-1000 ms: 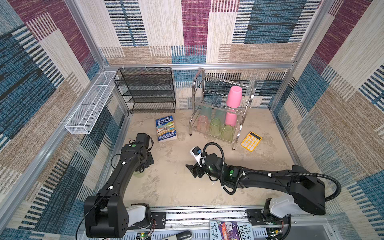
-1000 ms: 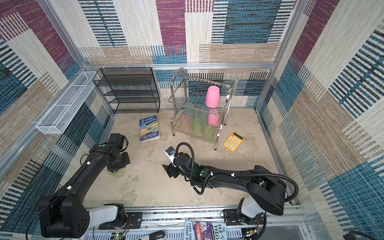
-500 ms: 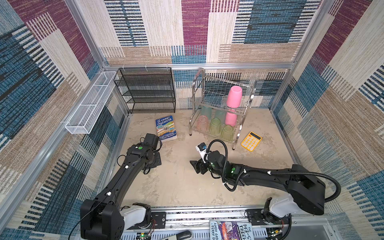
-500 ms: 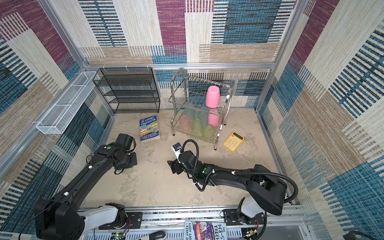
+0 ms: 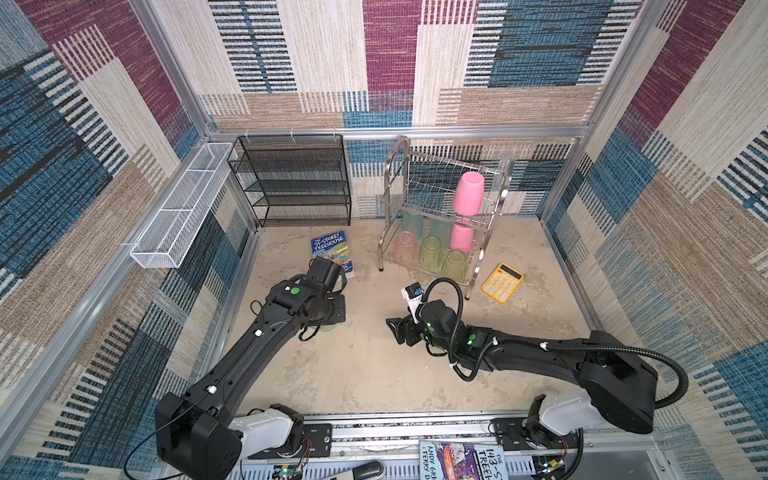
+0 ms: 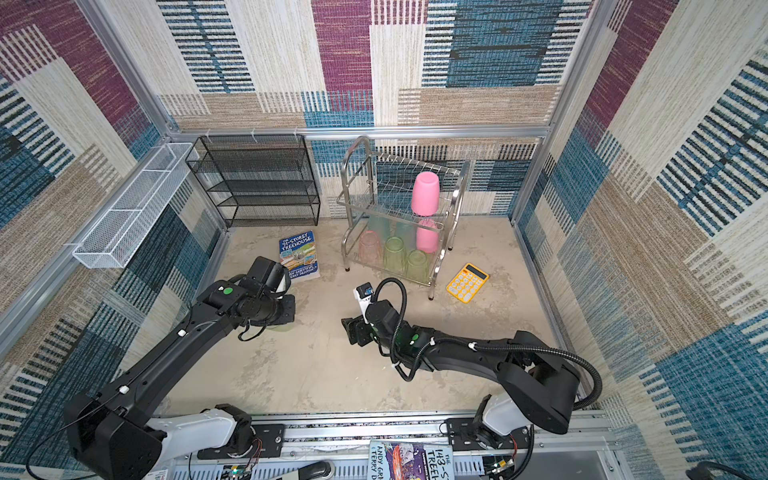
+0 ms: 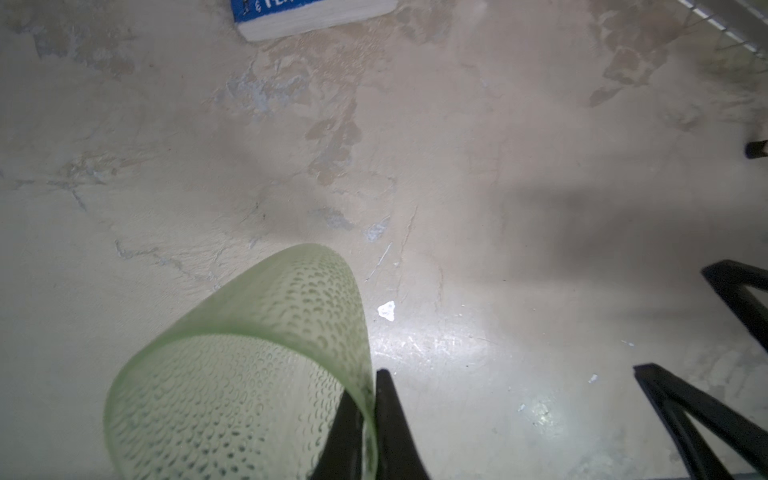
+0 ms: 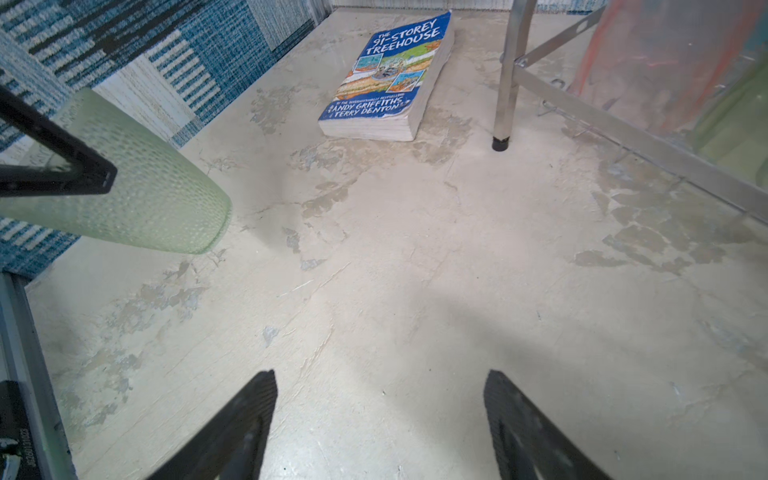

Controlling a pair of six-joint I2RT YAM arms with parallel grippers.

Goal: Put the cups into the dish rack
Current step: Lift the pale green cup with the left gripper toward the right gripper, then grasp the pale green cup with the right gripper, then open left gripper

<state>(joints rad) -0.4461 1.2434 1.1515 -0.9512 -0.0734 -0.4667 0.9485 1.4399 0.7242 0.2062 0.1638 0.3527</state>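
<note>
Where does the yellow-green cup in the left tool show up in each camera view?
Top view: yellow-green cup, a green sliver under the left tool, left of centre.
Top view: same sliver, left of centre.
Left wrist: lower left, wall pinched by the tool.
Right wrist: left edge, upper half.
Shared landmark: the blue book, in all four views.

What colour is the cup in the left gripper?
See-through yellow-green, dimpled cup; best in left wrist view.

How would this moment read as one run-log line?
left gripper: shut on yellow-green cup, held tilted | right gripper: open, empty | dish rack: holds seven others
</note>
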